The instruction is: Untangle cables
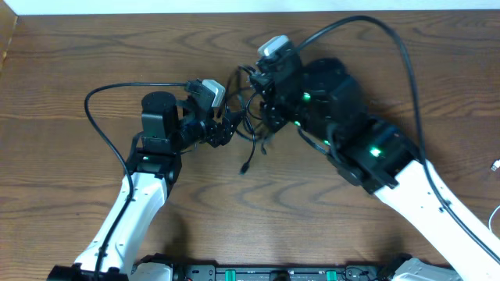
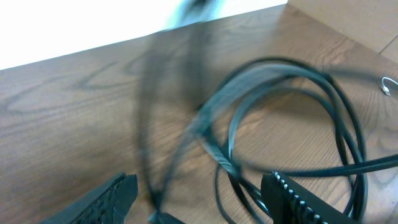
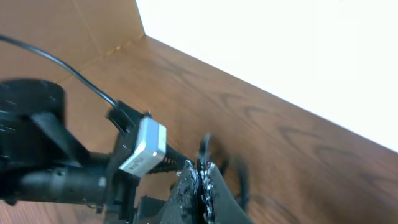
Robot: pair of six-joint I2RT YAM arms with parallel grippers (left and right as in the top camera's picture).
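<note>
Overhead first: cables knotted into a black tangle a little toward 12 o'clock from the middle of the wooden table, one loose end trailing off toward 6 o'clock. Left gripper at the tangle's 9 o'clock side, touching it; right gripper at its 1 o'clock side, buried among the strands. Shows nothing from up here of how the right pincer stands. Far out at the 3 o'clock edge, what looks like a thin white cord, well apart from the knot. Left wrist next: fingers spread wide, one at 7 o'clock and the other at 5 o'clock, black loops hanging in the air between and beyond them toward 2 o'clock, none pinched; one blurred strand rising toward 12 o'clock. Right wrist last: fingertips pressed together at 6 o'clock, a short black loop standing up just beyond them; too blurred to tell whether that strand is actually nipped. Left gripper's body close by at 8 o'clock, its toothed finger reaching almost to those tips.
</note>
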